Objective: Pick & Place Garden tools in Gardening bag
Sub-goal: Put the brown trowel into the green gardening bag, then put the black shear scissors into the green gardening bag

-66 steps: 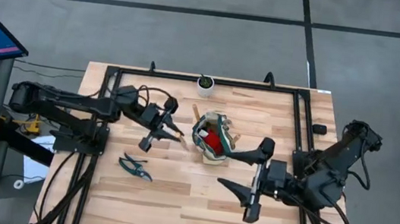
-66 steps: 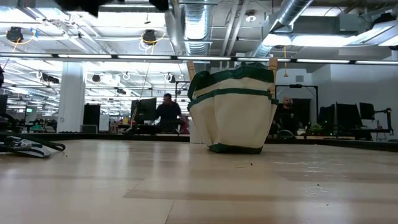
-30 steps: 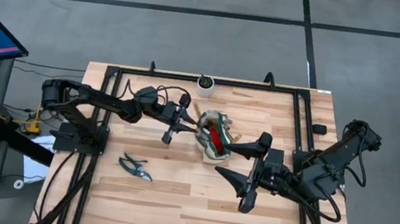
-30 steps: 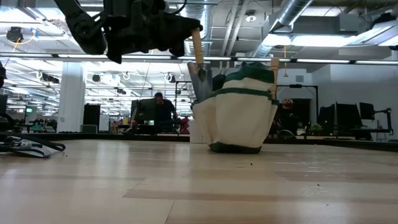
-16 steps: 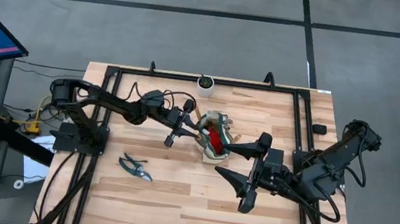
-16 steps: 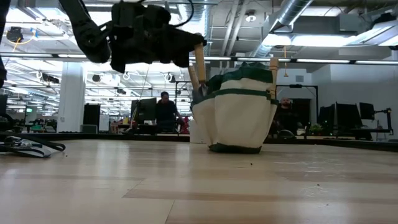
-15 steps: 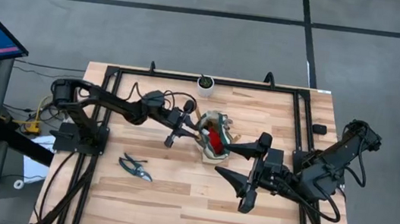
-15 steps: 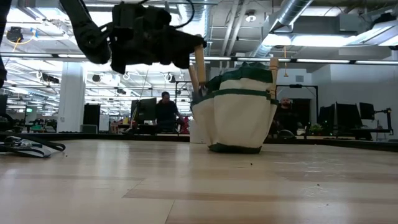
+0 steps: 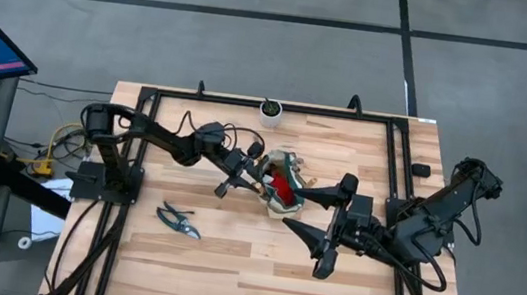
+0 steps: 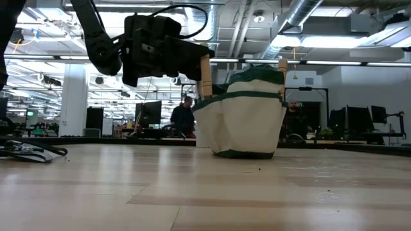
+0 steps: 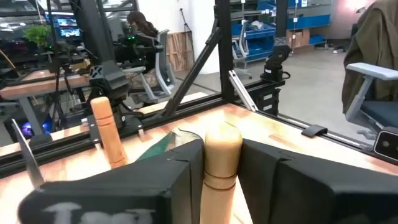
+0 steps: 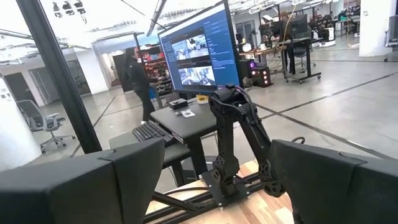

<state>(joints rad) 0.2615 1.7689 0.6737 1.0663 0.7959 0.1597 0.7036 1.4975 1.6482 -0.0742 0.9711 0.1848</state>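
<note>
The cream gardening bag (image 9: 280, 186) with green trim stands upright on the table's middle (image 10: 245, 115). A red glove-like item (image 9: 284, 183) lies inside it, and a wooden handle (image 10: 281, 69) sticks up from its right side. My left gripper (image 9: 247, 170) is at the bag's left rim, shut on a trowel (image 10: 205, 76) whose blade is hidden inside the bag. Dark-handled pruning shears (image 9: 179, 221) lie flat on the table at near left. My right gripper (image 9: 293, 218) hangs open above the table, just right of and nearer than the bag. My left gripper pinches the trowel's wooden handle (image 11: 221, 169) between its two fingers, just below the handle's free upper end. The fingers come level from the table's left and lie across the handle. The trowel stands nearly upright, blade down inside the bag.
A small white pot (image 9: 270, 111) with a green plant stands at the table's far edge. A black frame (image 9: 148, 103) runs around the tabletop. Bare wood lies along the near half of the table (image 9: 248, 277). People and desks show in the room beyond.
My left gripper has carried the trowel toward the bag and downward. The silver blade, which stood above the bag's left rim, has sunk into the bag, so only the wooden handle shows above it. The right arm has kept still.
</note>
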